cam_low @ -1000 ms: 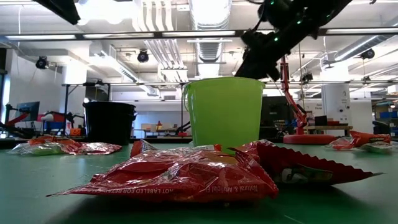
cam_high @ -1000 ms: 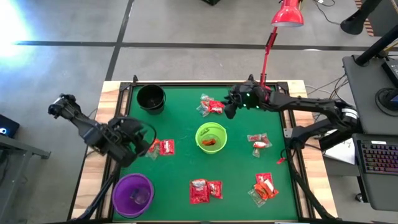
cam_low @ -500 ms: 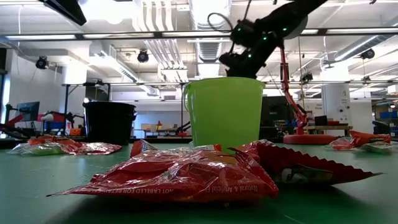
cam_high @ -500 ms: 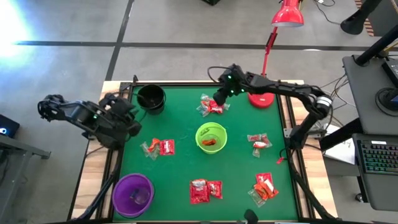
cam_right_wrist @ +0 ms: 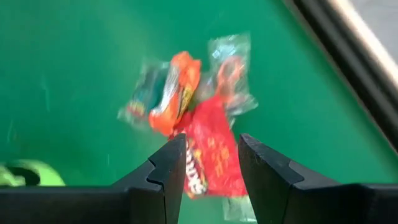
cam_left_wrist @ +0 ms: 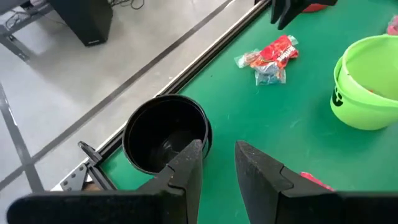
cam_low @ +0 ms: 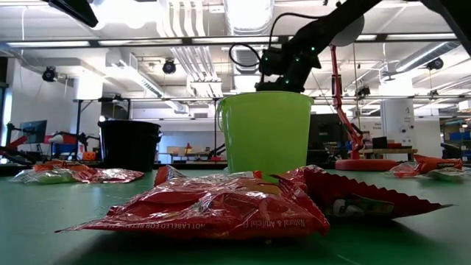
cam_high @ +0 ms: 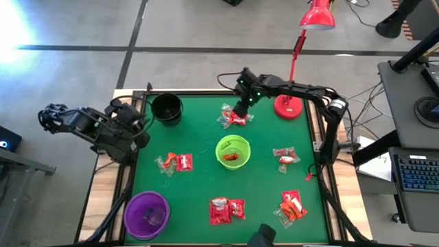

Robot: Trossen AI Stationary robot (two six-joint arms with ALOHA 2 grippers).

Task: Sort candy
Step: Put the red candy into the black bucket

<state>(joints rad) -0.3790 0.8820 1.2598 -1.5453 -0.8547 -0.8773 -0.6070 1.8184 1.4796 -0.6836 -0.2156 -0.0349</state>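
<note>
- Our right hand, parted and empty, hangs over the candy heap near the bench's far edge; it may pinch several overlapping wrappers
- Our left hand, slightly parted and empty, waits by the black bowl

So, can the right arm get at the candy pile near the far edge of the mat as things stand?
Probably yes. The right gripper hangs right over that candy pile, jaws open, with the red packet showing between its fingers in the right wrist view. Nothing lies between them; the green bowl sits clear.
</note>
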